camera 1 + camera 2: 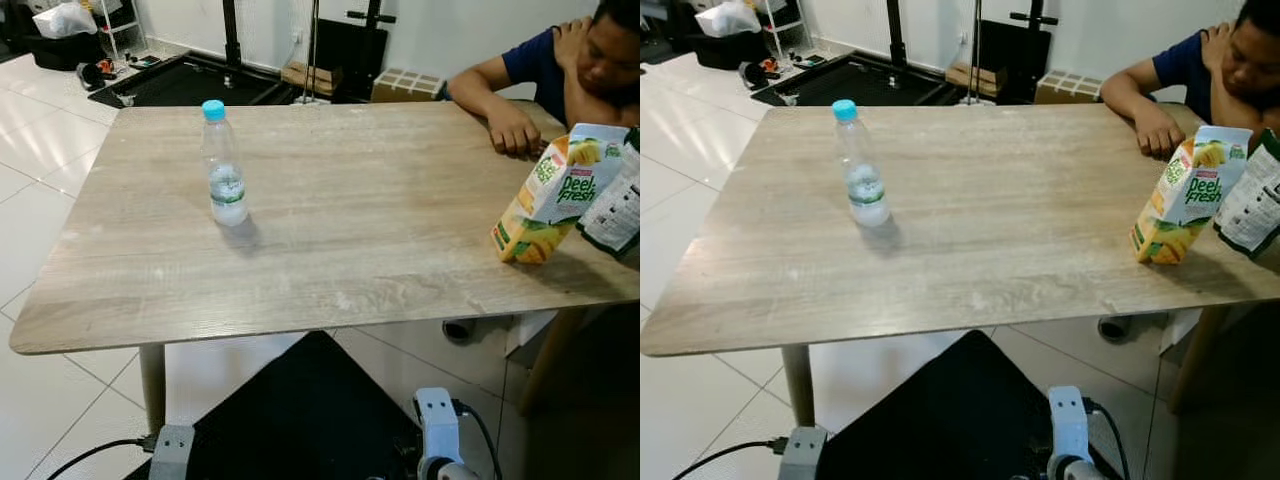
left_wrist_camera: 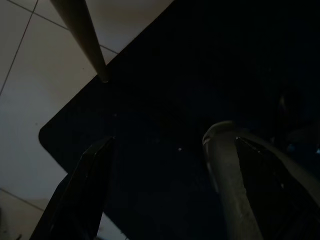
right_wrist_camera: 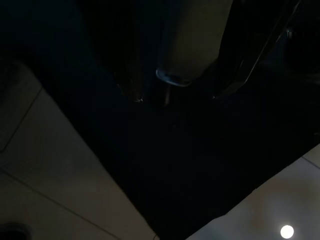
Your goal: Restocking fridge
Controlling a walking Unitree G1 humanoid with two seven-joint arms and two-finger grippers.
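Over on the left, a clear water bottle with a blue cap stands upright on the wooden table, well in from the table's left edge and with bare wood all round it. The left tool hangs low beneath the near edge of the table, over a black mat and pale floor tiles, far below and short of the bottle; its two dark fingers are spread apart, holding nothing. A table leg drops to the floor just beside the mat.

The middle of the table is open wood.

On the right, a mango juice carton leans tilted close to the right edge, with a green-and-white snack bag just beside it. A person sits at the far right corner, one hand resting on the table behind the carton and bag. The right tool hangs in shadow over the mat; I cannot tell whether it is released or clenched.
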